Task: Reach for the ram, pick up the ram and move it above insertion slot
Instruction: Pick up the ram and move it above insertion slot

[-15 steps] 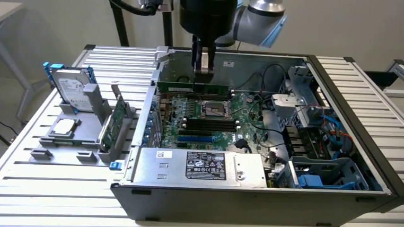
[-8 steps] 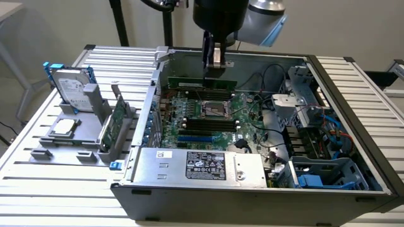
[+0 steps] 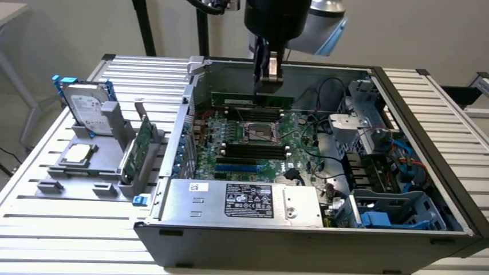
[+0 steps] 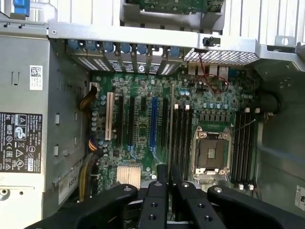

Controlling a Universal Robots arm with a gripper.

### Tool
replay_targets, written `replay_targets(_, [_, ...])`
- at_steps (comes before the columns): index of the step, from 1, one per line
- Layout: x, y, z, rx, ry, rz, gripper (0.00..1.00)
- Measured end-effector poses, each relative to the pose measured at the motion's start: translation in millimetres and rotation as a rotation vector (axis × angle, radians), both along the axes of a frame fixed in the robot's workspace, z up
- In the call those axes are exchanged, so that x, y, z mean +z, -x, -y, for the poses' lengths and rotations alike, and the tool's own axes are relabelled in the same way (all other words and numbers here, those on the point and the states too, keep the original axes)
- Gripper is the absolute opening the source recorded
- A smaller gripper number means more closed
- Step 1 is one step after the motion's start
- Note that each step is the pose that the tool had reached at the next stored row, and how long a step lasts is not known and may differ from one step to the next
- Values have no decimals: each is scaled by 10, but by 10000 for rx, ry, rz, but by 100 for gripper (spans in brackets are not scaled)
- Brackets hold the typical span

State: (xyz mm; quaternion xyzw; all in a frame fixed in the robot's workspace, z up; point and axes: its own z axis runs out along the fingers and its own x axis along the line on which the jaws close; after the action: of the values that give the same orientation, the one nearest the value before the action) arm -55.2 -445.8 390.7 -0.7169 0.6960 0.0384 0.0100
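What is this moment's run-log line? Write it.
gripper shut on ram | ram held above motherboard | insertion slots empty

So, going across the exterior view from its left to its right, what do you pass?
Hard drive standing in the grey holder → green card upright in the holder → CPU socket on the motherboard, with the gripper holding the ram above it → blue plastic cage at the case's right end.
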Motion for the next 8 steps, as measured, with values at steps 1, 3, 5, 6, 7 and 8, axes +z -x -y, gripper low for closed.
replay_targets(1, [-2,-16,-10,-1,0,0,13])
replay_targets(3, [-5,-47,-29,0,0,0,13])
replay_targets(5, [-6,-62,-34,0,0,0,13])
replay_targets(6, [-6,-64,-34,-1,0,0,13])
replay_targets(7, [-6,-65,-34,0,0,0,13])
replay_targets(8, [-6,-65,-34,0,0,0,13])
